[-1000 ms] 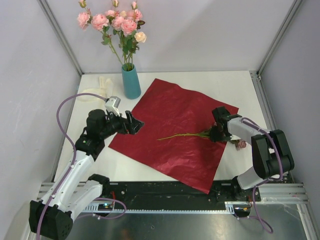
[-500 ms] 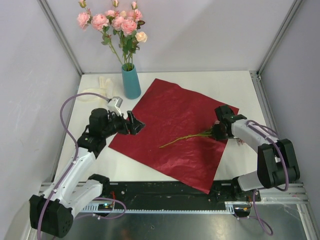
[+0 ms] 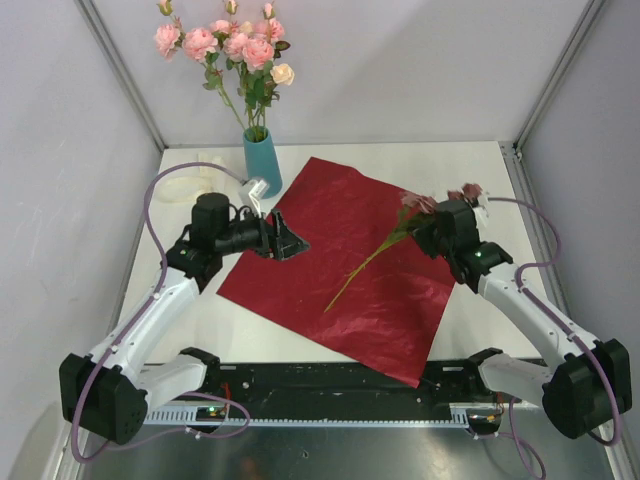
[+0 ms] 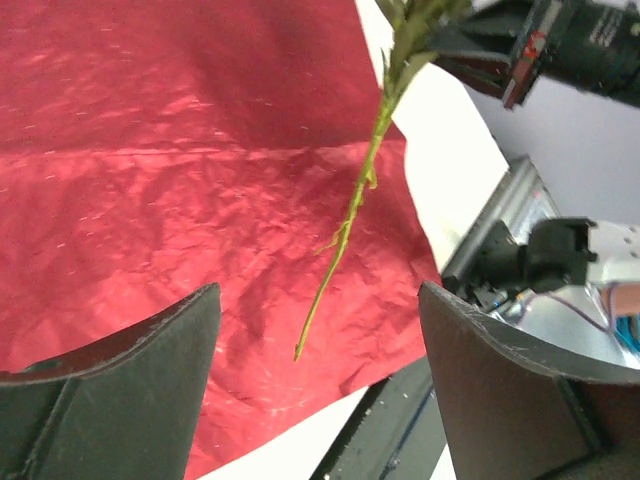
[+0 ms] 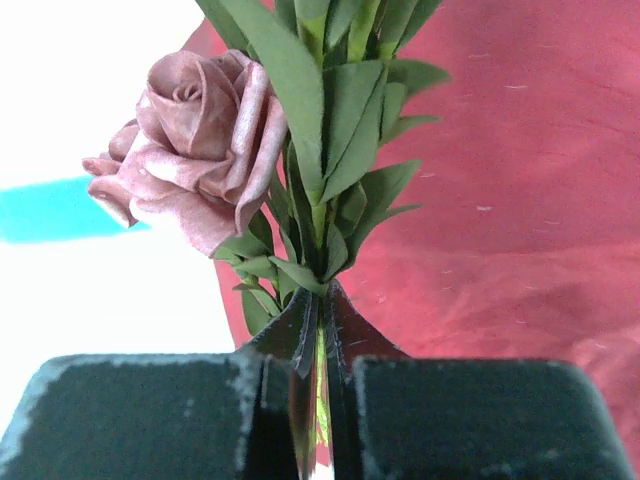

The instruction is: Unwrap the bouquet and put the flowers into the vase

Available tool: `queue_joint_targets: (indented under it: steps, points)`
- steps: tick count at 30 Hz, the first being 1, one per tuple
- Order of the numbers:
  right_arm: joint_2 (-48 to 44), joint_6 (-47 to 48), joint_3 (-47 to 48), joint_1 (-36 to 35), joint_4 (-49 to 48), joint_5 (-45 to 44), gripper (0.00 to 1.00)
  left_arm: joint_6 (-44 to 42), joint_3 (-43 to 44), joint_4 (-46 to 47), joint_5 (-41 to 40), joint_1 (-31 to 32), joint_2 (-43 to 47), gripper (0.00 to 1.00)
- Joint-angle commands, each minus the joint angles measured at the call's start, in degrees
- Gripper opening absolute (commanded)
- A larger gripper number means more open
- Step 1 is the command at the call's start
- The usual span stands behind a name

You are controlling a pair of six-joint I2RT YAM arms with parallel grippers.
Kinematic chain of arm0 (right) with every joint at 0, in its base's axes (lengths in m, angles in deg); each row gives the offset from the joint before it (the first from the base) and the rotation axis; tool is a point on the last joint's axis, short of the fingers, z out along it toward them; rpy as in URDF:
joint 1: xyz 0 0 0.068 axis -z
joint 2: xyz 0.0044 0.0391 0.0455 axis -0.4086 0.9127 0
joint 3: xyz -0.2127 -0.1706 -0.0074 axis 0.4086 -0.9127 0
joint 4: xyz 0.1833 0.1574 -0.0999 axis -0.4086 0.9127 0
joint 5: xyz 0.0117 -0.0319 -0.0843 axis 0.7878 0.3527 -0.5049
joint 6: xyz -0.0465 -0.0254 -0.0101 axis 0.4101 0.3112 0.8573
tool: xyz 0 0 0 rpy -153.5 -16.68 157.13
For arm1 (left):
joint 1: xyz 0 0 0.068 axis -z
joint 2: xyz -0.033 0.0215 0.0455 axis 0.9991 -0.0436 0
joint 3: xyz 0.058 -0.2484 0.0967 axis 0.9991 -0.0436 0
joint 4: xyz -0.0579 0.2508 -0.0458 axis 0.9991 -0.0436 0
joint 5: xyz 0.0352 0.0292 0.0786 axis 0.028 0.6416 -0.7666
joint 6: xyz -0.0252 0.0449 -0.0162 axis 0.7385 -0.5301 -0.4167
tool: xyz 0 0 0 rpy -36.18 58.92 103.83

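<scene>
**One stem left to go**

The dark red wrapping paper (image 3: 340, 215) lies spread flat across the table (image 3: 470, 170), so the unwrapping looks done. Most of the flowers (image 3: 235, 45) already stand in the teal vase (image 3: 262, 165), just off the paper's far left edge. What appears left is a single stem (image 3: 365, 265) (thin, green, slanting over the sheet), to be carried to the vase. The right gripper (image 5: 318, 345) is clamped on it just under the leaves, beside a dusky mauve bloom (image 5: 195, 140). The left gripper (image 3: 288, 241) hovers near the vase, jaws wide apart, holding nothing.
</scene>
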Motion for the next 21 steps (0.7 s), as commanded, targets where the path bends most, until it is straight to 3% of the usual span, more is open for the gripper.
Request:
queue_joint_targets:
  steps: [1,8,16,21]
  points:
    - [-3.9,18.4,0.7,-2.8,-19.1,11.0,0.0,0.4,5.0,0.3,6.5,4.4,-1.8,0.84]
    - [-5.7,22.1,0.0,-8.3,-34.3,26.1,0.0,0.0,8.9,0.3,7.0,11.3,-4.4,0.79]
    - [-5.0,23.0,0.0,-14.0,-42.5,29.7,0.0,-0.4,11.1,0.6,7.9,14.8,-5.3,0.73]
    - [-4.0,22.9,0.0,-15.2,-44.1,30.4,0.0,-0.3,11.2,0.8,7.9,15.4,-6.2,0.61]
